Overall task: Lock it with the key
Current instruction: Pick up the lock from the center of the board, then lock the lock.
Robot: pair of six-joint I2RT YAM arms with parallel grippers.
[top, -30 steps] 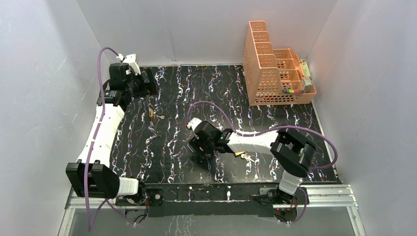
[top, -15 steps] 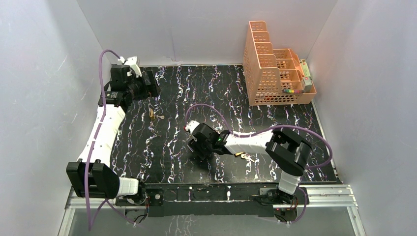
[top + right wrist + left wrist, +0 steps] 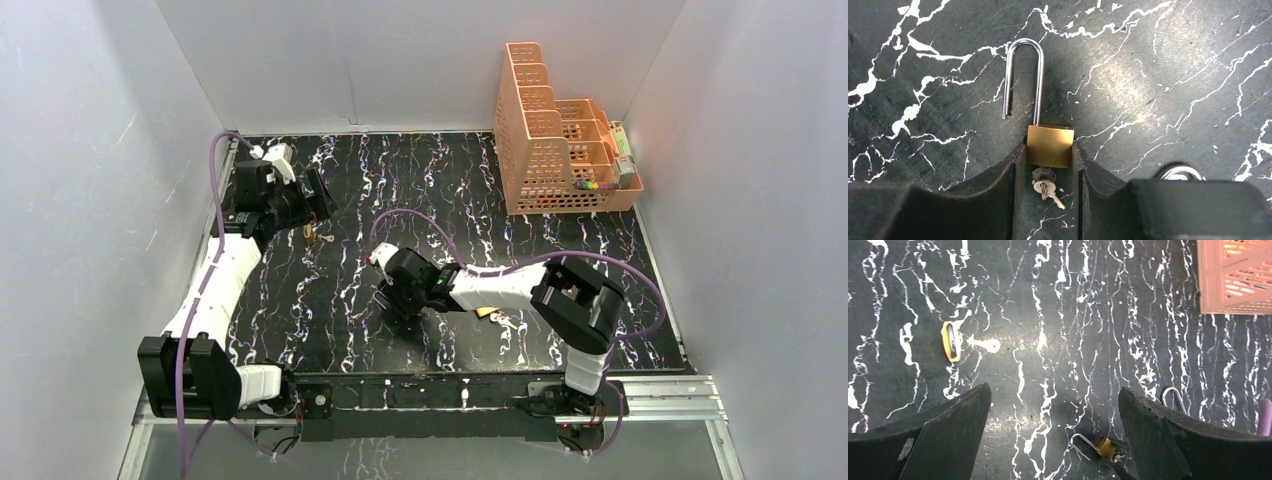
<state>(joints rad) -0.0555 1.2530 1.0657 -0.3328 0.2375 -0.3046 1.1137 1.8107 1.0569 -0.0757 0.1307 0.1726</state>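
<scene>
The right hand [image 3: 1049, 150] has narrowed and now pinches the brass padlock [image 3: 1050, 142] by its body. The padlock lies on the worktop [image 3: 1148, 75], shackle [image 3: 1039, 85] open, the key [image 3: 1044, 187] in its bottom. The left hand [image 3: 1053, 390] has moved nearer and hangs spread wide.

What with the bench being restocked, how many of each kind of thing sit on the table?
Padlocks: 3 (brass padlock between the right fingers, small padlock by the left arm, another brass padlock under the right arm)
Keys: at least 3 (inserted key in the brass padlock, pale key beside the small padlock, more by the padlock under the right arm)
Pink organizer: 1 (contents unclear)
Total: at least 7
</scene>
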